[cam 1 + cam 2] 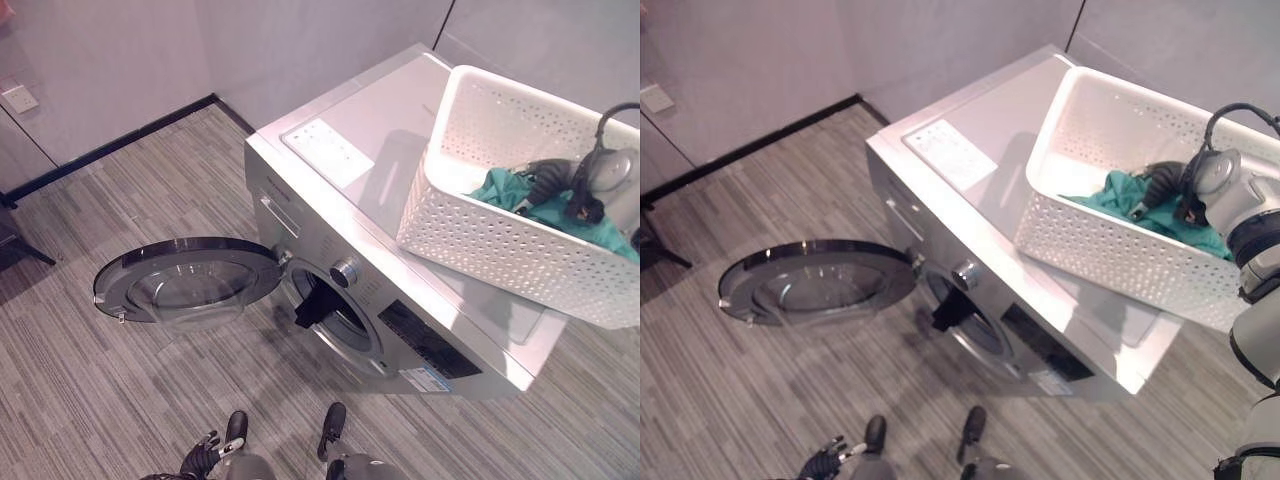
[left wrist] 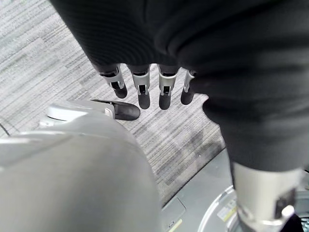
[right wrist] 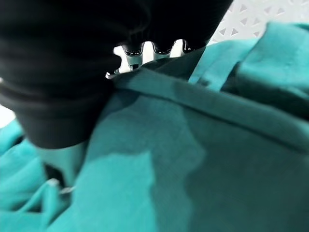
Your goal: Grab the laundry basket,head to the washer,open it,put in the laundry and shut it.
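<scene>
Teal cloth (image 3: 203, 159) buries the right hand (image 1: 1162, 184), grip unreadable, inside the white perforated plastic basket (image 1: 500, 240) atop the silver front-loading washer (image 1: 330, 170), its round door (image 1: 185, 278) open, loading and shutting left; the left hand (image 2: 145, 87) hangs relaxed.

Bare laundry corner.
A front-loading washing machine (image 1: 400, 260) stands on grey striped carpet (image 1: 130, 400) against plain grey walls (image 1: 110, 60) with a black skirting (image 1: 110, 145).
</scene>
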